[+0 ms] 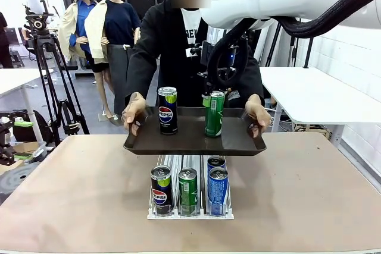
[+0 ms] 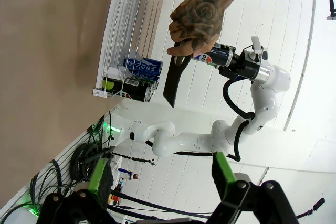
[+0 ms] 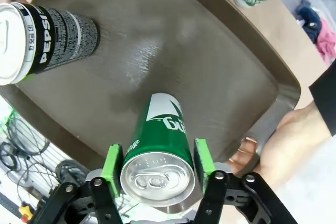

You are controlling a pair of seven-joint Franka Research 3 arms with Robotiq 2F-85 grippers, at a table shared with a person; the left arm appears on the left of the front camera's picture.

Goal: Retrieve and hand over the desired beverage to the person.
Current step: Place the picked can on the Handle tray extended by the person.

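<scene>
Overhead, right jaws flank green can (image 3: 157, 156) standing on tray (image 3: 157, 40).

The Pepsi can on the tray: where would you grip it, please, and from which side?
Grip the Pepsi can across its round body, near the upper half, with the fingers on opposite sides. It stands upright on the tray, so a level approach from the robot's side seems best. Come in on its left: the green can, flanked by the right gripper, stands to its right, and the person's hands hold the tray's ends.

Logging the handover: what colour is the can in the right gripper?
Green can with white lettering, clearest in the right wrist view.
</scene>
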